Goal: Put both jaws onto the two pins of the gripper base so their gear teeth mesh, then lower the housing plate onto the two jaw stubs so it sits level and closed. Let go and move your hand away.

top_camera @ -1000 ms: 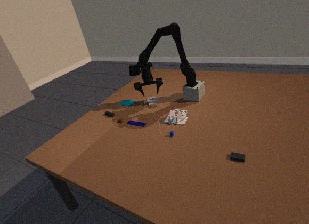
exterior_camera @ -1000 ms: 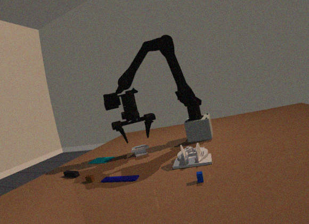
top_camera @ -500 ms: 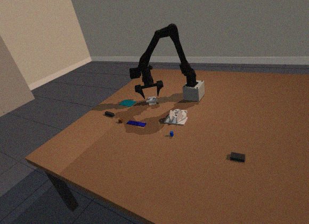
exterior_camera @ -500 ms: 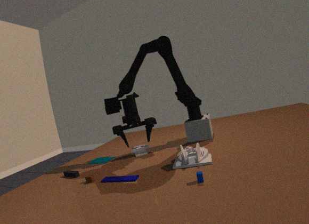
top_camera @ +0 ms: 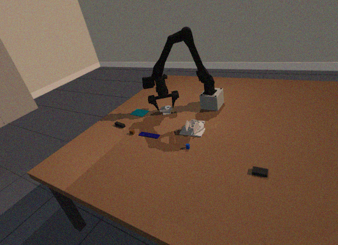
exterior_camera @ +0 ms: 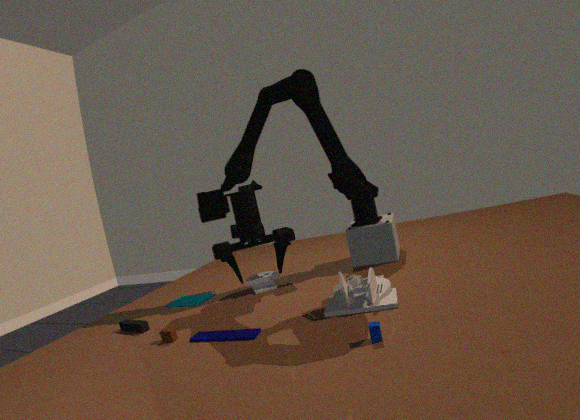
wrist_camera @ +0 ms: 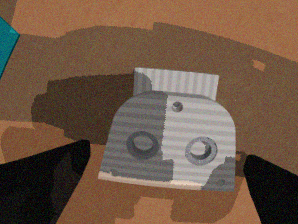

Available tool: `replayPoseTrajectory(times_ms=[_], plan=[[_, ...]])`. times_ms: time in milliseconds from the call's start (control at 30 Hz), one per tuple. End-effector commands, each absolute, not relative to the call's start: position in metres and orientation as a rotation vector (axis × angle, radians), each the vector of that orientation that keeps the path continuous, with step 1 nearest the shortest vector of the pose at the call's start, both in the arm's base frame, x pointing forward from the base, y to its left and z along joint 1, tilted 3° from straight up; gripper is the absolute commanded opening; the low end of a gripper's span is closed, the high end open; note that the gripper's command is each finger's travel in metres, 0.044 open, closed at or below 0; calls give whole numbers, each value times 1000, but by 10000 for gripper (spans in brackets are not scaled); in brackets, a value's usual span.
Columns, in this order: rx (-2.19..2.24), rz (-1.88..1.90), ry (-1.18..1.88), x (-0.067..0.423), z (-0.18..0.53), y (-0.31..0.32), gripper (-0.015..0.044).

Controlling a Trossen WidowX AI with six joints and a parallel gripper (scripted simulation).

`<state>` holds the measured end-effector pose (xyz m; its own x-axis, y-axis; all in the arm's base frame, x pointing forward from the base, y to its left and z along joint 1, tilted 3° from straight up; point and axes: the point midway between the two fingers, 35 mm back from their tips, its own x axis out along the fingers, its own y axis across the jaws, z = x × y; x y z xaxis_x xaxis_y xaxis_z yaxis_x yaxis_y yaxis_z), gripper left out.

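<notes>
Can't make out the teeth on the white jaws [top_camera: 195, 127] [exterior_camera: 371, 290], which are on the pale gripper base on the bench [top_camera: 233, 200] [exterior_camera: 450, 354]. Farther back, my tool [top_camera: 166, 109] [exterior_camera: 261, 278] [wrist_camera: 168, 156] is wide open with nothing in it, fingertips either side of the grey housing plate [top_camera: 166, 109] [exterior_camera: 263, 282] [wrist_camera: 200, 120], which is ribbed, round-cornered, two-holed and partly shadowed.

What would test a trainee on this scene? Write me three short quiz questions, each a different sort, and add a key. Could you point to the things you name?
1. True or false: the hand [top_camera: 166, 109] [exterior_camera: 261, 278] [wrist_camera: 168, 156] is shut on the grey two-holed piece [top_camera: 166, 110] [exterior_camera: 260, 281] [wrist_camera: 150, 117].
2. Which is nearest the white assembly [top_camera: 190, 132] [exterior_camera: 360, 311]: (a) orange block [top_camera: 131, 132] [exterior_camera: 168, 336], (b) small blue block [top_camera: 187, 146] [exterior_camera: 375, 332], (c) teal sheet?
3. Fill in: the long flat bar [top_camera: 149, 135] [exterior_camera: 225, 335] beside the orange block is dark ____.

Key: 1 false; 2 b; 3 blue
</notes>
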<state>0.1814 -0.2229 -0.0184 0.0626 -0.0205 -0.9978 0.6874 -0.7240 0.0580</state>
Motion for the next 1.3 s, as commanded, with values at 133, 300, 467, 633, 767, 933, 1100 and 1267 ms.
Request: replayPoseTrajectory(times_ms=[133, 300, 467, 633, 767, 933, 1100, 1267], plan=[[1816, -1716, 662, 182, -32, -222, 440], [1817, -1716, 662, 182, -35, -222, 440], [1817, -1716, 662, 182, -35, -222, 440], [1817, -1716, 662, 182, -35, -222, 440], [1817, -1716, 662, 182, -35, -222, 440], [1817, -1716, 662, 182, -35, -222, 440], [1810, -1715, 667, 182, -35, -222, 433], [1810, -1715, 667, 182, -35, -222, 400]])
